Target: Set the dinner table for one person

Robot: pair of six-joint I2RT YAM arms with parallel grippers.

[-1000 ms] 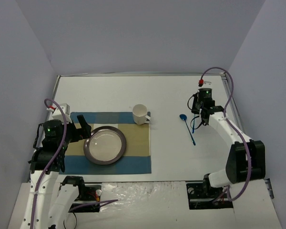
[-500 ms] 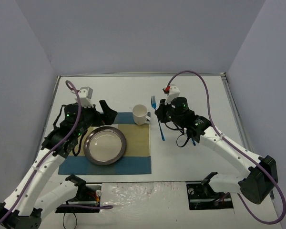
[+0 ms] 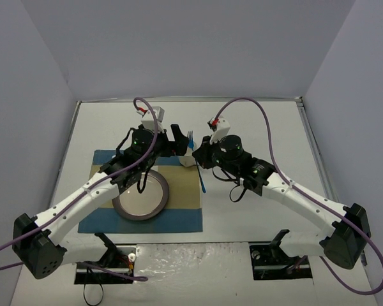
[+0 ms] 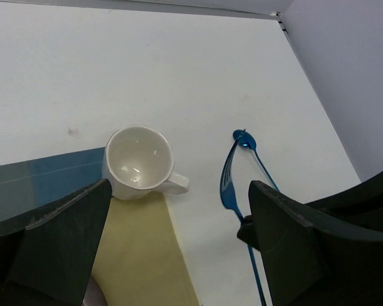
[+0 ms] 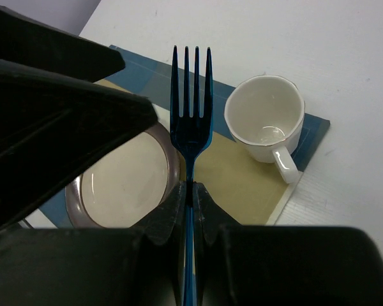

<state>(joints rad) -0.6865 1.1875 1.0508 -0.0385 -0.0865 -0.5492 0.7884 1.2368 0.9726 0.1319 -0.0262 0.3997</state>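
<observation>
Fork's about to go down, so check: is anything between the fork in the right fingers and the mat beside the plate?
Partly. The left gripper hangs open right next to the fork, above the mug. Under the fork, the tan strip of placemat between plate and mug looks bare.

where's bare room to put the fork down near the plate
Bare mat between the plate and the mat's right edge; bare table right of that. Crowded around the cup: left tool and right tool, holding the fork, hang close.
</observation>
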